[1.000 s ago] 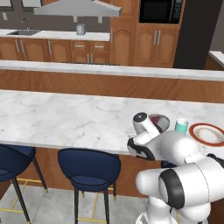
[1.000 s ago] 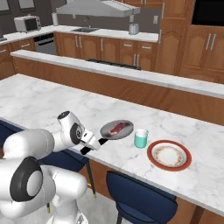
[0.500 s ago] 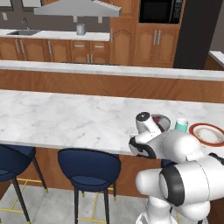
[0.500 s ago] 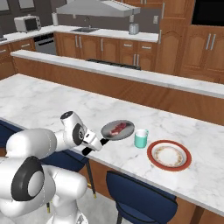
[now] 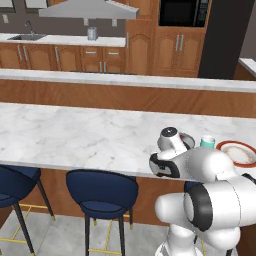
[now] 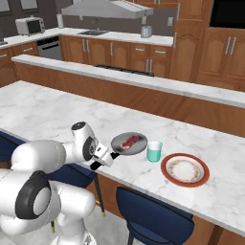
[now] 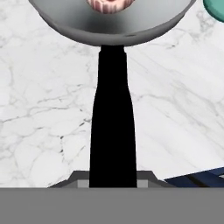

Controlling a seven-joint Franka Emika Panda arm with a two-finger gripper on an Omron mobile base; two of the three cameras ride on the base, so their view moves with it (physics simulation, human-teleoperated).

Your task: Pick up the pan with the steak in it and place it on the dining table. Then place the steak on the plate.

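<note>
The grey pan (image 6: 129, 144) sits low at the dining table's (image 6: 52, 112) near edge, just left of the teal cup; I cannot tell whether it touches the marble. The red-pink steak (image 6: 130, 140) lies inside it. My gripper (image 6: 102, 158) is shut on the pan's black handle (image 6: 113, 154). In the hand view the handle (image 7: 113, 131) runs up from my gripper (image 7: 113, 183) to the pan bowl (image 7: 113, 24), with the steak (image 7: 108, 4) cut off at the top edge. The red-rimmed plate (image 6: 185, 170) lies right of the cup, also seen as the plate (image 5: 239, 152).
A teal cup (image 6: 153, 151) stands between pan and plate, close to the pan's rim; the same cup (image 5: 207, 142) shows beside my arm. Dark blue stools (image 5: 101, 192) are tucked under the table's near edge. A wooden-fronted counter (image 6: 143, 81) runs behind the table.
My arm has shifted a little to the right along the table's edge with the pan still held. The cup and the plate have stayed put.
</note>
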